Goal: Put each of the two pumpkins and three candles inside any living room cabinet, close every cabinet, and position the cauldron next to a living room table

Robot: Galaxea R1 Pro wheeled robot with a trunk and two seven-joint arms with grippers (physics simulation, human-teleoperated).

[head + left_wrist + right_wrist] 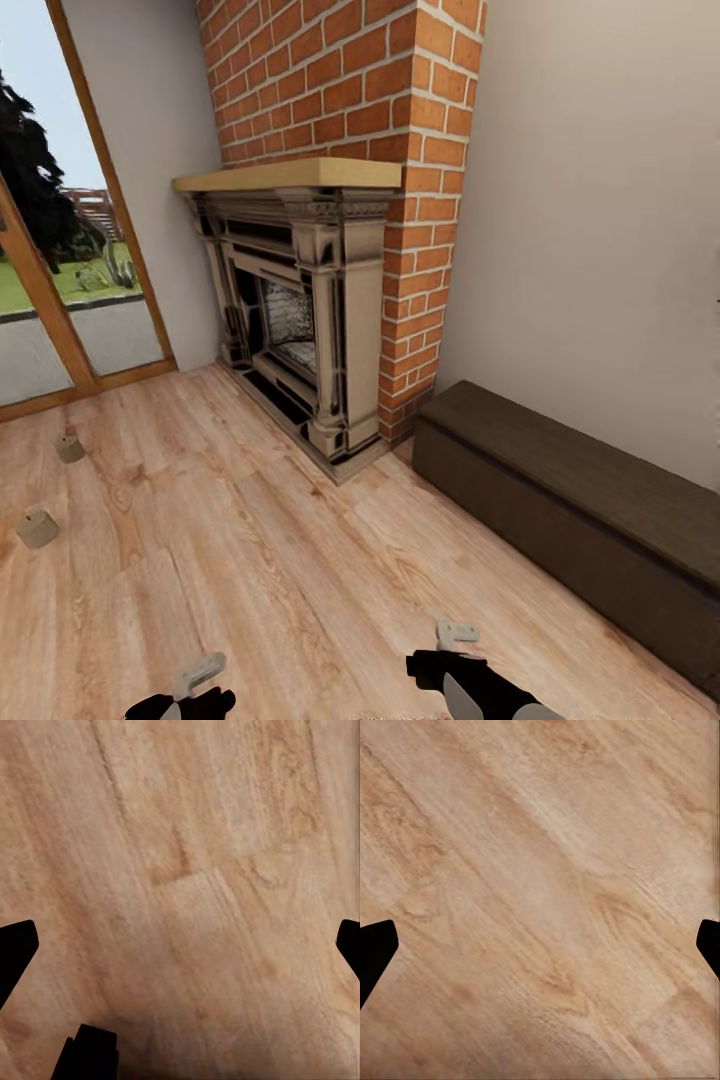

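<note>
Both jaws are spread wide over bare floor [195, 870], nothing gripped; left gripper [180, 945] and right gripper [540, 945] are cropped to fingertips.

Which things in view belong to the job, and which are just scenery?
Job:
- two candles on the floor
- cabinet, closed

Scenery:
- fireplace
- brick chimney
- glass door
- wooden floor

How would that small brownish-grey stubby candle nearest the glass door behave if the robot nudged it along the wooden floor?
The small brownish-grey stubby candle looks squat and wide-based, so it would probably slide rather than tip. The wooden floor looks smooth, so it may skid easily. It seems rigid and probably light.
</note>
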